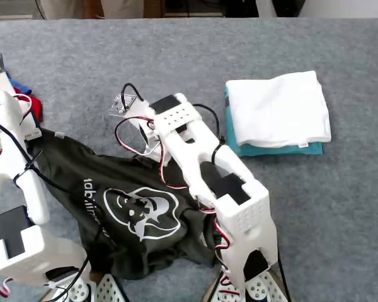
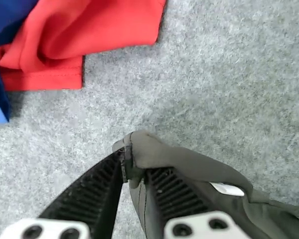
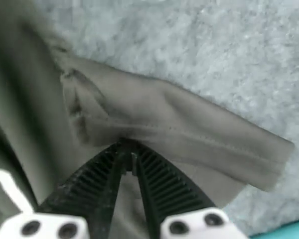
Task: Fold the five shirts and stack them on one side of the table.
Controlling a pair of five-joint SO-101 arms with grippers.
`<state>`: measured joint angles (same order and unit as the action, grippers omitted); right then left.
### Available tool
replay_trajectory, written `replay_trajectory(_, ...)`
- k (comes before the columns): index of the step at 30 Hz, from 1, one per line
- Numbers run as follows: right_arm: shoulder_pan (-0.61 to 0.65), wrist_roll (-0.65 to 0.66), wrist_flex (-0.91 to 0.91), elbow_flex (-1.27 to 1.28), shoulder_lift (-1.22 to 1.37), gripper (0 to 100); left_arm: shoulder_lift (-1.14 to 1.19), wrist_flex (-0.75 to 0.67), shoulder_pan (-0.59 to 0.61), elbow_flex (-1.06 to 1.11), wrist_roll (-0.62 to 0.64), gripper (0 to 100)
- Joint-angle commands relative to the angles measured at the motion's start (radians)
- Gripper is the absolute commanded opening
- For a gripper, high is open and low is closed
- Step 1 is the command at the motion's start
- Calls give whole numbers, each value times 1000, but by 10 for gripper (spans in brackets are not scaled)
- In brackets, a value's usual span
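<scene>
left gripper (image 2: 127, 160) clamps a shirt (image 1: 138, 211) corner. right gripper (image 3: 127, 154) clamps another edge. shirt body lies bunched between them.

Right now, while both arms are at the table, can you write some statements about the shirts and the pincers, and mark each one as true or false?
1. The white shirt lies folded on top of the teal shirt. True.
2. The left pincer is open over the red shirt. False: it is shut on an edge of the dark shirt; the red shirt lies apart from it on the table.
3. The right pincer is shut on the dark shirt. True.
4. The dark shirt is folded on the stack. False: it lies crumpled, apart from the white and teal shirts.
</scene>
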<state>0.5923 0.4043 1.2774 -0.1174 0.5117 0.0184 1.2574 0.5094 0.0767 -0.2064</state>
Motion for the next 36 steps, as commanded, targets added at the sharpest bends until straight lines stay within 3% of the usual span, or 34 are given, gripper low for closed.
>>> replay_trajectory(1,8,-21,-66,1,-61,1,-42,-25,-11,-15,-5,18)
replay_trajectory(19,-30,-14,-606,1,-67,2,-42,-20,-9,-11,-5,18)
replay_trajectory(23,-84,-14,-529,-4,-111,2,-42,-20,-9,-11,-5,18)
replay_trajectory(27,-139,-12,-259,-7,-220,2,-42,-20,-6,-11,-5,18)
replay_trajectory(31,-154,117,-44,39,-285,1,-42,-26,-9,-11,-5,18)
replay_trajectory(36,-154,157,-123,183,-268,1,-42,-26,-11,-14,-5,18)
